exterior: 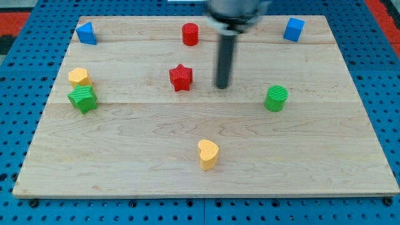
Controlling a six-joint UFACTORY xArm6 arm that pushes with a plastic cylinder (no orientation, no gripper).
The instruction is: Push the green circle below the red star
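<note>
The green circle (pixel 275 99) is a short green cylinder at the view's right of centre on the wooden board (pixel 125 162). The red star (pixel 180 77) lies left of centre, well to the left of the green circle and slightly higher. My tip (pixel 222 86) is the lower end of a dark rod that comes down from the view's top. It stands between the two blocks, closer to the red star, touching neither.
A red cylinder (pixel 190 34) sits at top centre. A blue cube (pixel 293 29) is at top right, a blue triangular block (pixel 86 33) at top left. A yellow block (pixel 79 77) and a green star (pixel 82 99) sit at the left. A yellow heart (pixel 208 154) lies at bottom centre.
</note>
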